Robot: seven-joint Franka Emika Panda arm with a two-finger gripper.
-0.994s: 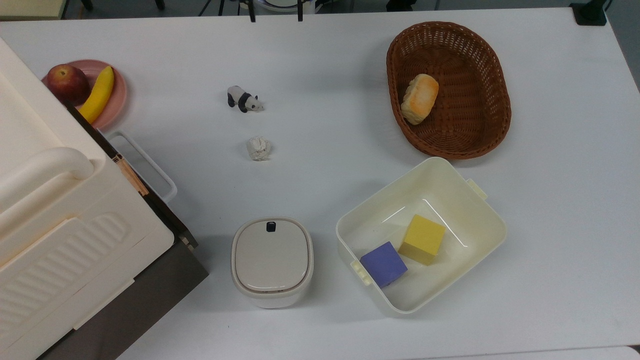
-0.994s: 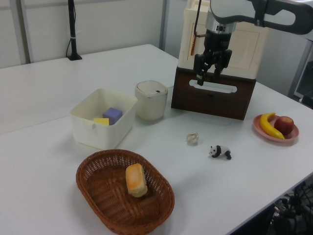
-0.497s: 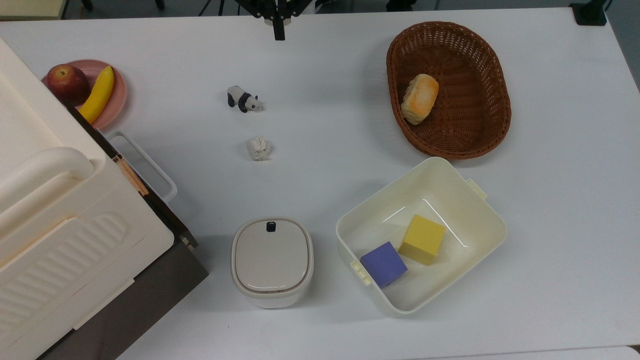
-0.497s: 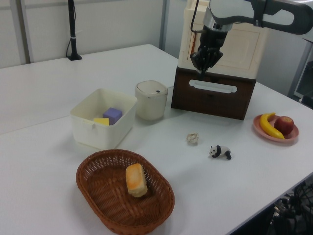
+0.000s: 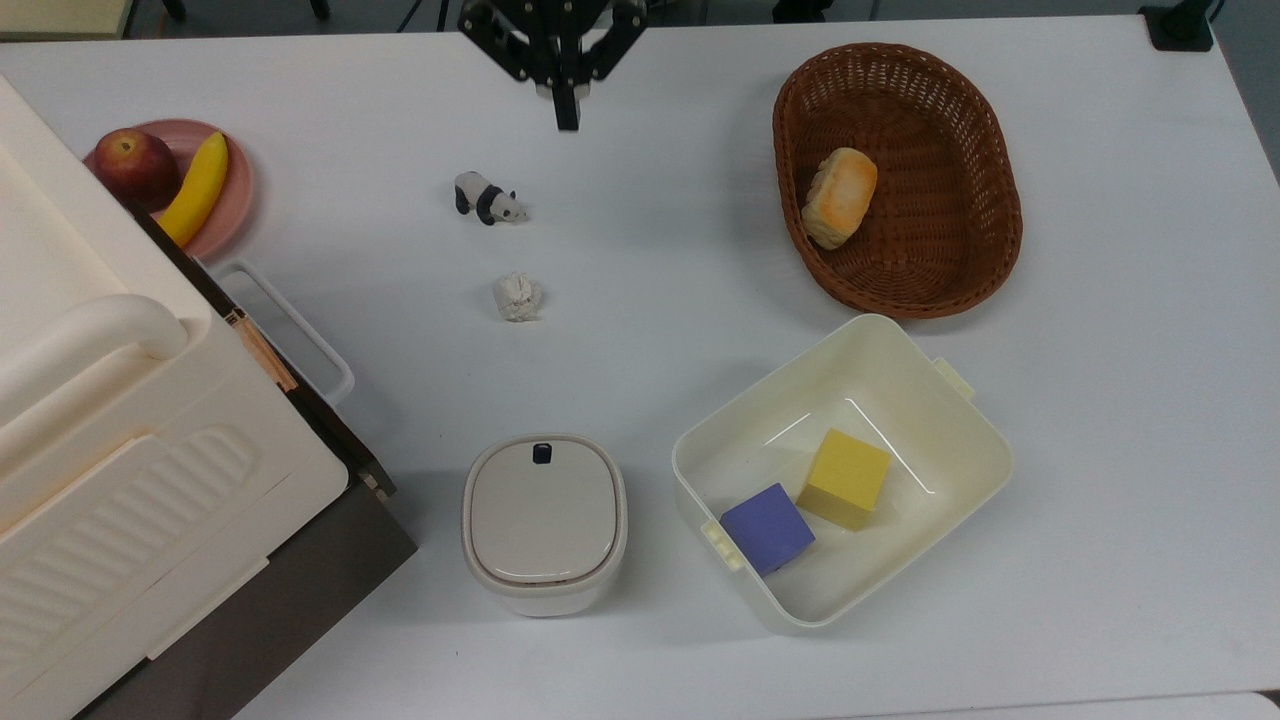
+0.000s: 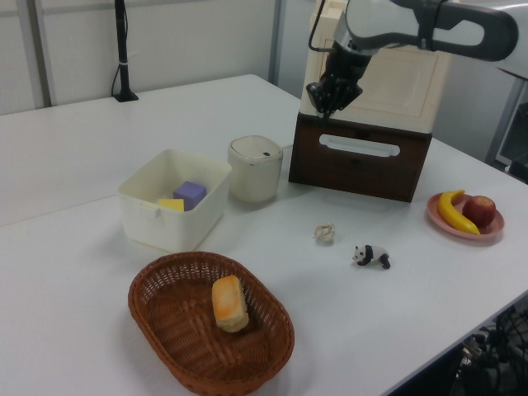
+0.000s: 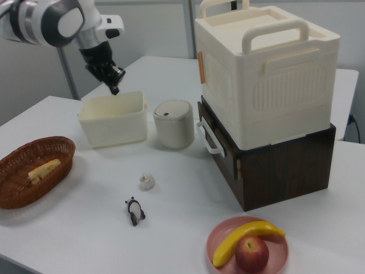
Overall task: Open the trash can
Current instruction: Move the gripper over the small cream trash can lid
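Overhead, the hand (image 5: 567, 118) (fingers pressed together) hangs well apart from the lidded trash can (image 5: 544, 523).

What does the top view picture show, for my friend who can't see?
A small trash can sits on a white table with its lid closed, beside a tub holding two cubes. A robot gripper hangs far away at the top edge.

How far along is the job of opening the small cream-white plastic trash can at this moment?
Nothing looks done: the small cream-white plastic trash can stands on the white table with its flat greyish-beige lid down and the small dark button untouched. In hand: the black two-finger gripper hangs in the air, well apart from the can, fingers together. Left: reaching the can, then raising the lid, probably by pressing the button.
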